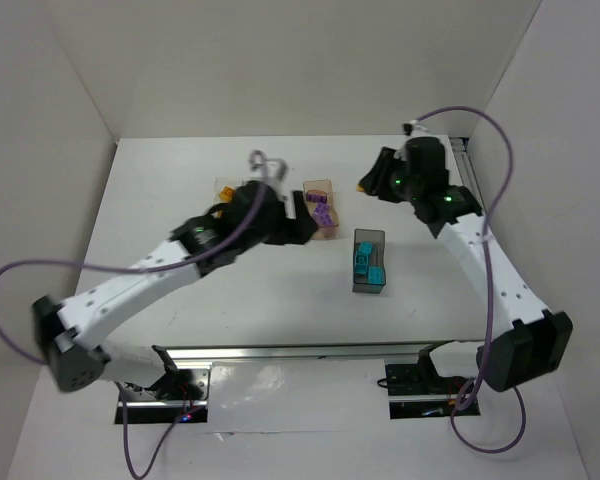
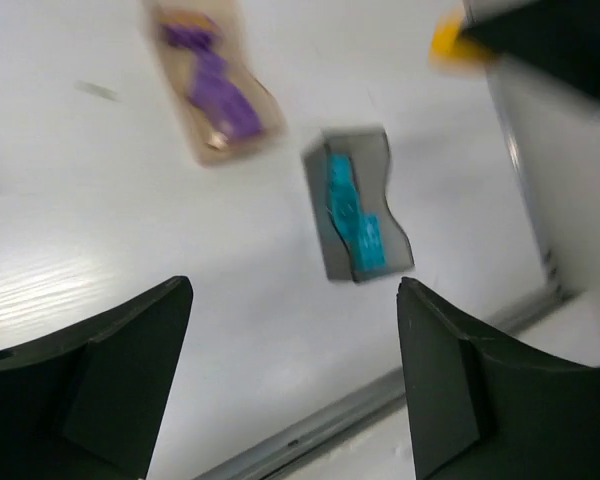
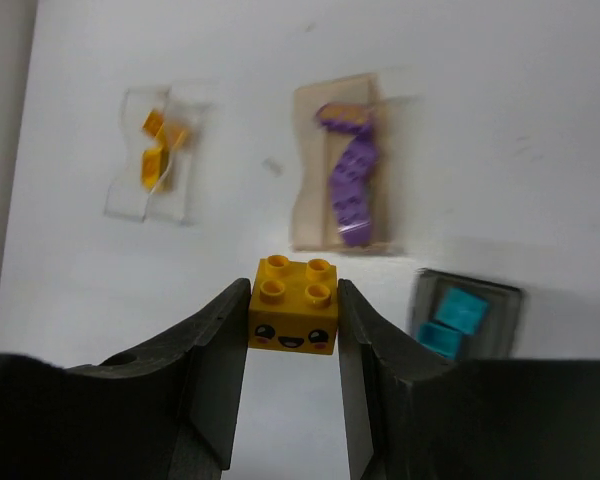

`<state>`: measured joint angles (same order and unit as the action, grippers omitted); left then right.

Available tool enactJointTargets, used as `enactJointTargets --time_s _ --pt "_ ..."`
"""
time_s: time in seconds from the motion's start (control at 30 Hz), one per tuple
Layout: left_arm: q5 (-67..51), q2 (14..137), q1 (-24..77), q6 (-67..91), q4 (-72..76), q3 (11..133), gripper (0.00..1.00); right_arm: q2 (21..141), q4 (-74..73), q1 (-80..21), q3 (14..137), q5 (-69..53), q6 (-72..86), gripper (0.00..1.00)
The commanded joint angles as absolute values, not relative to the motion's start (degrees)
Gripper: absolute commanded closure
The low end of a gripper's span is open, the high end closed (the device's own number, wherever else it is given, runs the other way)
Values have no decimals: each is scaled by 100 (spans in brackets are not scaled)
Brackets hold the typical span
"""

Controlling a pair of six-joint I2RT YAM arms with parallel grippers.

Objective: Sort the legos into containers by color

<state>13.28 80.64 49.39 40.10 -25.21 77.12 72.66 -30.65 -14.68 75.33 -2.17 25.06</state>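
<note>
Dark smoky-grey plastic bin (image 1: pixel 369 238): mid-tabletop, holding teal-blue bricks (image 1: pixel 366 268).
Left hand (image 2: pixel 295 290): open, empty.
Translucent orange-tan bin (image 1: pixel 320 186): purple bricks (image 1: pixel 322 212) inside.
Clear plastic bin (image 3: pixel 177 197): yellow-orange bricks (image 3: pixel 160 150) inside.
Right hand (image 3: pixel 293 300): gripping yellow four-stud smiley-face brick (image 3: pixel 293 322), toward far right corner.

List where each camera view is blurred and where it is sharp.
Left wrist view: motion-smeared towards the edges, with the jaws and the grey bin fairly sharp. Right wrist view: the yellow smiley brick between the jaws is crisp, the clear bin behind it soft. Top external view: evenly lit and sharp, except the blurred far ends of both arms.
</note>
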Motion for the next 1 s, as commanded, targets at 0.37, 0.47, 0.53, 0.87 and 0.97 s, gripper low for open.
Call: enactJointTargets --time_s 0.37,0.47,0.53,0.87,0.97 --pt "782 5502 1381 4052 -4033 6407 0 11520 -1397 -4121 10351 -650 2505 77" --pt "669 5353 1152 3999 -4104 6521 0 12583 -1816 -4245 11659 -449 2391 77" --pt "563 5283 985 3938 -4104 6582 0 13392 -2117 -4298 12732 -448 2338 77" --pt "220 5221 563 3691 -4210 6688 0 14353 -2030 -4298 13553 -703 2391 30" --pt "115 5221 510 3691 -4210 6636 0 13933 -2030 -4298 13282 -484 2189 19"
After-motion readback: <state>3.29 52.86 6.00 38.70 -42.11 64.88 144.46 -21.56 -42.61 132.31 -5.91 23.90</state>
